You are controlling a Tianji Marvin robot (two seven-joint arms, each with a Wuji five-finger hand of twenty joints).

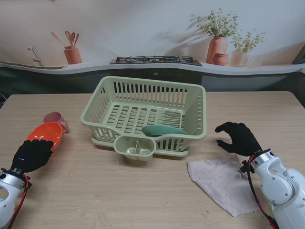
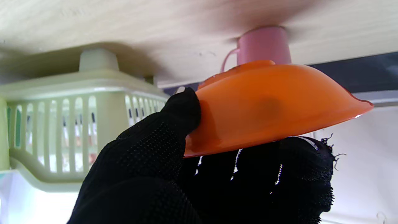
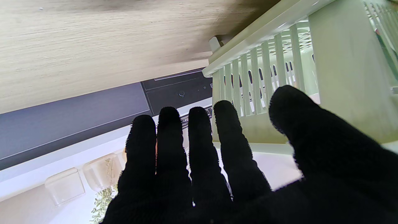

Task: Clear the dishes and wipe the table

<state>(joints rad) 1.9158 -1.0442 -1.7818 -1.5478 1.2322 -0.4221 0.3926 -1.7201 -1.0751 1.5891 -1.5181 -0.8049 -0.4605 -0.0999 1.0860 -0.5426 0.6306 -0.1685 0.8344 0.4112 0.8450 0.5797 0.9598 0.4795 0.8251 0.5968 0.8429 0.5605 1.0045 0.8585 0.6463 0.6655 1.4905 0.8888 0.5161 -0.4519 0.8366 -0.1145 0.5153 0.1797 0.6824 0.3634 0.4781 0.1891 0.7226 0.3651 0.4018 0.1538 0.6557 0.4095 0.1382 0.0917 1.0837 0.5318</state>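
Dishes remain partly uncleared. At the far left of the bench, we find the orange bowl pinched by its near rim in the left robot hand; the wrist view shows the thumb on one face of the rim and the fingers under the other. Whether the bowl has left the bench we cannot tell. Just beyond it stands a pink cup, touching or nearly touching the bowl.

At the centre sits the green drying rack. It holds one green dish lying near its front wall; the small cutlery cup on its front appears empty.

To the right, a grey-pink cloth lies flat on the bench. The right robot hand hovers at its far edge, fingers spread, holding nothing.

We judge one dish cleared, with the bowl, the cup and all wiping outstanding.
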